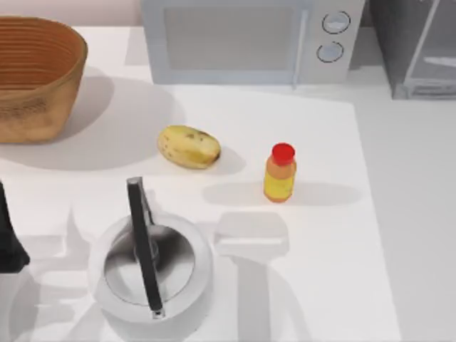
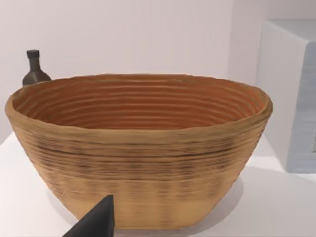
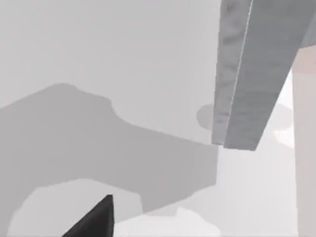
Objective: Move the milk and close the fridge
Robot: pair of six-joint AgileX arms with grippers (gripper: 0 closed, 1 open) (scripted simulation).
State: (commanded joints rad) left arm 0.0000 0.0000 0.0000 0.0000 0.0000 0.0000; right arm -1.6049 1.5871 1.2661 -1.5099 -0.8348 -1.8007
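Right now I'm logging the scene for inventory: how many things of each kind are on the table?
Appliances: 2, microwave and fridge
Bottles: 2, yellow bottle and dark bottle
Basket: 1
Kettle: 1
Potato: 1
Total: 7

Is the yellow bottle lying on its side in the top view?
No, the yellow bottle stands upright on the table, red cap on top.

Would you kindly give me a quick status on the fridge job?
Left arm parked at table's left edge. Fridge at back right, door ajar. Yellow bottle, potato, kettle on table.
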